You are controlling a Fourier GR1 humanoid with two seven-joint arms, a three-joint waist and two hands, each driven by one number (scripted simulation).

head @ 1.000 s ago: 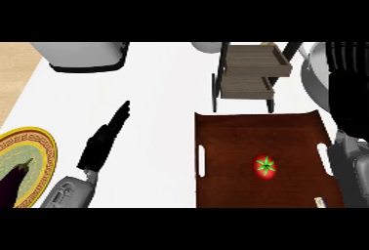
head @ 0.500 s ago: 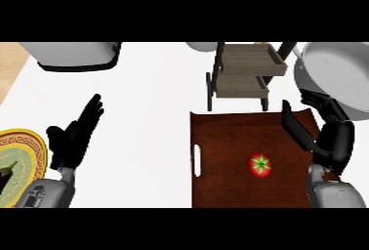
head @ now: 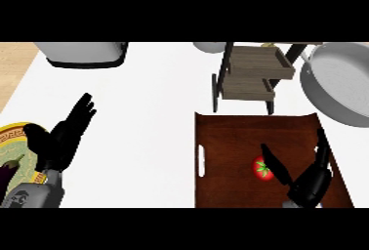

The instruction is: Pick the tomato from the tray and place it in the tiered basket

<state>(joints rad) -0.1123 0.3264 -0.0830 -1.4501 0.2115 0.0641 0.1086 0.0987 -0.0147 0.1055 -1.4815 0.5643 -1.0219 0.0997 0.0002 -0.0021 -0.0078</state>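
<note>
My R hand (head: pixel 310 181) is spread open over the tray (head: pixel 231 132), nothing grasped. The thumb is just beside the tomato (head: pixel 260 169) (maybe touching, can't tell from up here). Tomato sits on the tray, approx. mid-tray. Tiered basket (head: pixel 252 73) stands just past the tray's far edge. L hand (head: pixel 61 139) rests open over the worktop (head: pixel 151 107), by the plate (head: pixel 13 133).

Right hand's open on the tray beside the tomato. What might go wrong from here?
The tomato is round and lies right by the right hand's thumb, so closing fingers may send it rolling across the tray rather than catch it. The tiered basket stands behind the tray with a pan close beside it; the arm might clip either.
</note>
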